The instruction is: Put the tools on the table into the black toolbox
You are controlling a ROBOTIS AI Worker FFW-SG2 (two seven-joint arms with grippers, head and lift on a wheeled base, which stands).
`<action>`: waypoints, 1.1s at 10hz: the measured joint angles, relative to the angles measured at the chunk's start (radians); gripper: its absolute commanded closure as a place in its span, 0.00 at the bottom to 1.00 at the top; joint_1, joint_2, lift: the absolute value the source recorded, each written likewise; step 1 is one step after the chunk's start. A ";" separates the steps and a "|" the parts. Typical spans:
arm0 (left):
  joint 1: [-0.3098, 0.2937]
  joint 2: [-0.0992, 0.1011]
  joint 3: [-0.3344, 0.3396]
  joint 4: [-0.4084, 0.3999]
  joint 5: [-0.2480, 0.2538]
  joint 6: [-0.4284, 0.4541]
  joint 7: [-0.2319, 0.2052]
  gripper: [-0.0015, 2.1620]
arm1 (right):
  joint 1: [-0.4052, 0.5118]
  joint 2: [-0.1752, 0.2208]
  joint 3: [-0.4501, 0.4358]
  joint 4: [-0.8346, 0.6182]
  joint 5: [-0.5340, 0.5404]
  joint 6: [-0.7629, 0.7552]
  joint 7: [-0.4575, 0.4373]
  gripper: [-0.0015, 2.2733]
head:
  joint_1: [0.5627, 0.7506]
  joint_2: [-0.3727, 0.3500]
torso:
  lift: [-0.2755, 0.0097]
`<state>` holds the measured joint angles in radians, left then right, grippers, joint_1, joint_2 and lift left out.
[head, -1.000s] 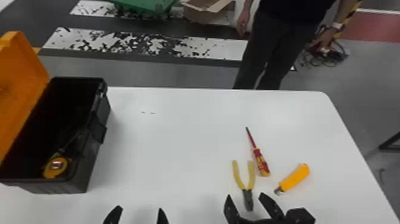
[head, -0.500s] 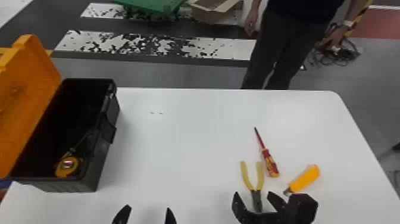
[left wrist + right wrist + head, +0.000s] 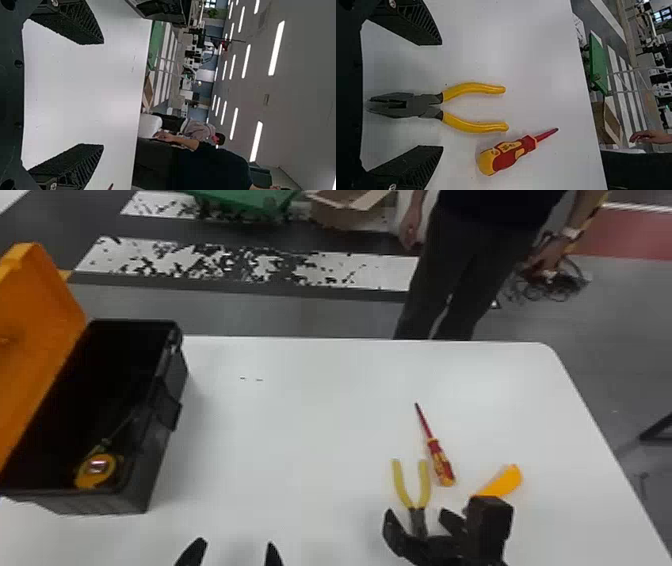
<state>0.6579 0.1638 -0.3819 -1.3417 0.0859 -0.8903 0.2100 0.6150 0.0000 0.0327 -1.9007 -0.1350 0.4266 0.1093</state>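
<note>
Black toolbox (image 3: 112, 504), head view: open on the table (image 3: 300, 415), tape measure (image 3: 95, 472) inside; deeper contents lost in the dark
Pliers (image 3: 425, 481), head view: on the table beside the screwdriver (image 3: 442, 464), at the right gripper (image 3: 419, 516)
Orange handle (image 3: 506, 482), head view: its lower end is hidden behind that gripper
Left gripper (image 3: 103, 94), left wrist view: fingers wide apart, empty; a small tip is cut off at the border
Right gripper, right wrist view: fingers wide open around the pliers' metal head, touching nothing; picking up the pliers seems in hand, and the next move calls for lining up, then closing
</note>
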 measured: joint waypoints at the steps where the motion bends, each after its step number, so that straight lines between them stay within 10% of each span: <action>1: 0.000 0.000 0.000 0.000 0.000 0.000 0.000 0.03 | -0.009 0.000 -0.001 -0.001 0.000 0.023 0.000 0.04 | 0.70 0.42 | 0.70; 5: 0.000 0.002 0.000 -0.001 0.000 0.002 -0.001 0.03 | -0.023 0.000 -0.005 -0.014 0.000 0.070 0.000 0.28 | 0.70 0.41 | 0.70; 9: 0.000 0.003 0.000 -0.002 0.000 0.003 -0.001 0.03 | -0.023 0.000 -0.008 -0.028 0.003 0.091 -0.016 0.90 | 0.70 0.40 | 0.70; 11: 0.001 0.004 -0.001 -0.004 0.000 0.003 -0.001 0.03 | -0.023 0.000 -0.005 -0.048 0.038 0.158 -0.016 0.99 | 0.70 0.40 | 0.70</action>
<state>0.6591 0.1682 -0.3825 -1.3454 0.0859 -0.8873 0.2086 0.5916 0.0002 0.0280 -1.9487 -0.0967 0.5849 0.0929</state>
